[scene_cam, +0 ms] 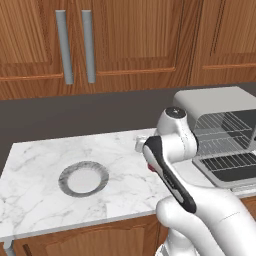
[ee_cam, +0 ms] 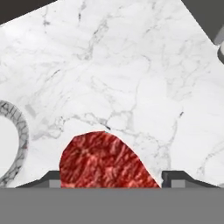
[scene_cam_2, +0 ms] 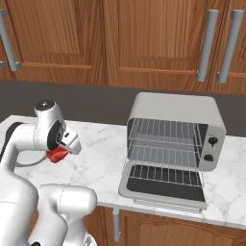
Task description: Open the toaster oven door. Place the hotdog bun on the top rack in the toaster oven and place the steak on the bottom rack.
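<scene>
The end effector [ee_cam: 110, 178] has its two fingertips set wide on either side of the steak [ee_cam: 105, 161], apparently gripping it above the marble counter [ee_cam: 131, 78]. The toaster oven door [scene_cam_2: 163, 185] lies folded down, open. No writing is legible.

My arm [scene_cam: 175, 150] was glossy white, with rounded segments, dark joint bands, and a dark-capped round joint on top.

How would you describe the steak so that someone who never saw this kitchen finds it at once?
Start at the white marble counter, with the open toaster oven at its right end. Left of the oven, beside the grey-rimmed plate, the gripper is at a small flat piece of meat. That steak is the one red, grainy thing among grey and white ones.
</scene>
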You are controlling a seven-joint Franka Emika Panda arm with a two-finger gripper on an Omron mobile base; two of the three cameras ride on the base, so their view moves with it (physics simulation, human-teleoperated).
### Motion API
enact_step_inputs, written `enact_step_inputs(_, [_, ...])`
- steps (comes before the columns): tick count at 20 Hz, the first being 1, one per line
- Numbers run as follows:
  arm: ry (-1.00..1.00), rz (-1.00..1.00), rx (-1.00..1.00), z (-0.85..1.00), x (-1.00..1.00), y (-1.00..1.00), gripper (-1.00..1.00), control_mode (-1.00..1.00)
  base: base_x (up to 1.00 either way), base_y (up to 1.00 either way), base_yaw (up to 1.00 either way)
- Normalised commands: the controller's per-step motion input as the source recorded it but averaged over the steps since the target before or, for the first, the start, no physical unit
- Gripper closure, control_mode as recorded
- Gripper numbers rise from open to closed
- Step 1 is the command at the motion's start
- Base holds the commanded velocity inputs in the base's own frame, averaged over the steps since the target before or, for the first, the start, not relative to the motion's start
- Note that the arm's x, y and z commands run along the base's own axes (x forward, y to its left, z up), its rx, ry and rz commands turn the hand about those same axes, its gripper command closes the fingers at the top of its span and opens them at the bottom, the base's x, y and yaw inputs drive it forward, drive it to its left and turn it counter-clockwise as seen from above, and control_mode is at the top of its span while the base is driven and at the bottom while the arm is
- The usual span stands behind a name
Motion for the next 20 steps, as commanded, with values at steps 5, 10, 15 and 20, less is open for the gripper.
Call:
enact_step_inputs(5, [0.0,0.0,0.0,0.03,-0.13,-0.74,1.0,-1.0,0.0,0.0,0.0])
enact_step_inputs(10, [0.0,-0.07,0.0,0.05,-0.01,-0.76,1.0,-1.0,0.0,0.0,0.0])
enact_step_inputs(15, [0.01,-0.11,0.0,0.06,0.0,-0.75,1.0,-1.0,0.0,0.0,0.0])
enact_step_inputs(20, [0.0,-0.13,0.0,0.02,0.05,-0.74,1.0,-1.0,0.0,0.0,0.0])
